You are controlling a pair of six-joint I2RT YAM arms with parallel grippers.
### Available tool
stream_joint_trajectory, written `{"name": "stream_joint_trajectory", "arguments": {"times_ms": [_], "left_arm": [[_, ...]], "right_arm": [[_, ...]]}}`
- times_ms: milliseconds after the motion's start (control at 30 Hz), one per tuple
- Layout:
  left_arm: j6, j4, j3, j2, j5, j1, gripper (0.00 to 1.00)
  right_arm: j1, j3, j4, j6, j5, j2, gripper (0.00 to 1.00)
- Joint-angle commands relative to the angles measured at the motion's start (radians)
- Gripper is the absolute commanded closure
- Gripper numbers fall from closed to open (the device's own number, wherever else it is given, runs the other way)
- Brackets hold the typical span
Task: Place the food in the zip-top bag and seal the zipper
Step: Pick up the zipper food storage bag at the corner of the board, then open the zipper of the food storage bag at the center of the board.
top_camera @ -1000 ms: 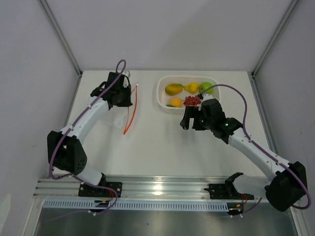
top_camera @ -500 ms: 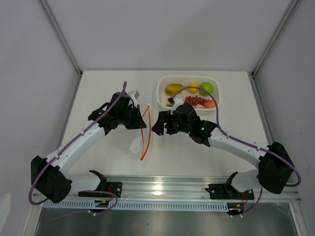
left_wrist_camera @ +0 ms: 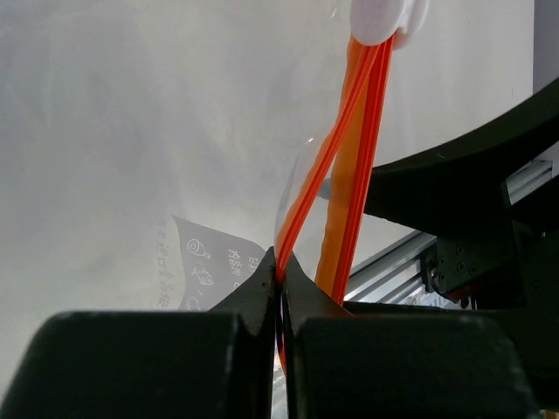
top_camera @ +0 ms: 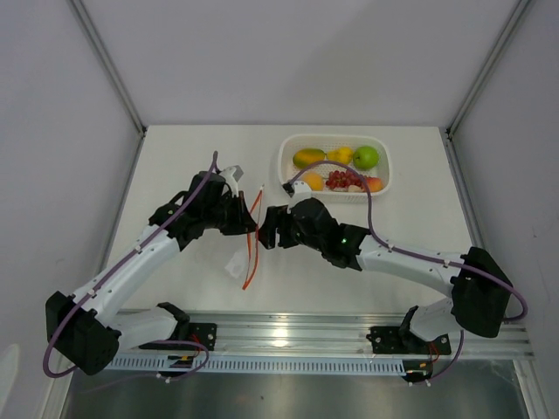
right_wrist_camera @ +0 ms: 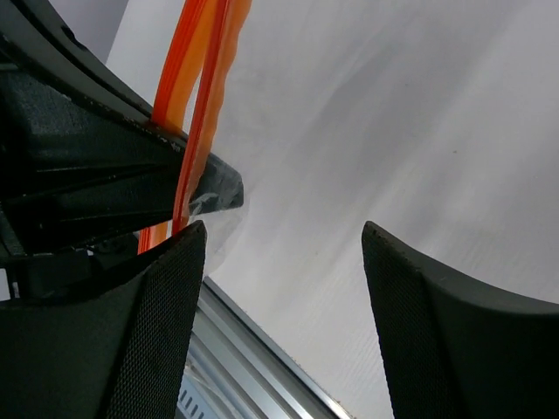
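The toy fruits lie in a white basket [top_camera: 288, 171] at the back: mango [top_camera: 307, 158], green apple [top_camera: 366, 157], yellow piece [top_camera: 340, 155], grapes [top_camera: 338, 180], peach [top_camera: 374, 184]. My left gripper [top_camera: 248, 218] is shut on the zipper [top_camera: 251, 236], one lip of the clear zip-top bag [top_camera: 236, 262], holding it off the table. In the left wrist view the orange strips [left_wrist_camera: 349, 166] run up from my shut jaws [left_wrist_camera: 281, 271]. My right gripper [top_camera: 267, 229] is open and empty, right beside the zipper; the strip [right_wrist_camera: 196, 105] stands just off its left finger [right_wrist_camera: 166, 314].
The aluminium rail [top_camera: 288, 330] with both arm bases runs along the near table edge. Grey walls and frame posts close the table on three sides. The basket stands at the back right, behind my right arm.
My left gripper carried the bag from the back left to the table's middle and kept it at about the same height. My right gripper left the basket and swung left to the zipper.
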Motion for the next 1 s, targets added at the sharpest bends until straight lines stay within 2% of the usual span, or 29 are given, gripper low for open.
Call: {"name": "stream_joint_trajectory", "arguments": {"times_ms": [0, 200, 333, 667, 867, 933, 967], "left_arm": [[-0.002, 0.026, 0.007, -0.012, -0.008, -0.006, 0.99], [-0.008, 0.025, 0.020, -0.019, 0.041, -0.008, 0.99], [0.016, 0.002, 0.018, -0.030, 0.042, -0.008, 0.99], [0.004, 0.034, -0.043, -0.092, 0.064, -0.008, 0.99], [-0.016, 0.029, -0.056, -0.115, 0.084, -0.008, 0.99], [-0.021, 0.017, -0.059, -0.122, 0.084, -0.008, 0.99], [-0.022, 0.014, -0.062, -0.128, 0.076, -0.006, 0.99]], "right_arm": [[0.037, 0.045, -0.036, -0.006, 0.126, -0.058, 0.26], [0.080, 0.030, -0.123, -0.036, 0.073, -0.133, 0.26], [0.112, 0.011, -0.140, -0.047, 0.091, -0.162, 0.26], [0.114, -0.043, -0.030, -0.043, 0.082, -0.087, 0.27], [0.057, -0.030, -0.010, -0.067, -0.005, -0.046, 0.35], [0.044, -0.032, -0.017, -0.066, -0.013, -0.049, 0.47], [0.039, -0.035, -0.022, -0.061, -0.019, -0.052, 0.59]]}}
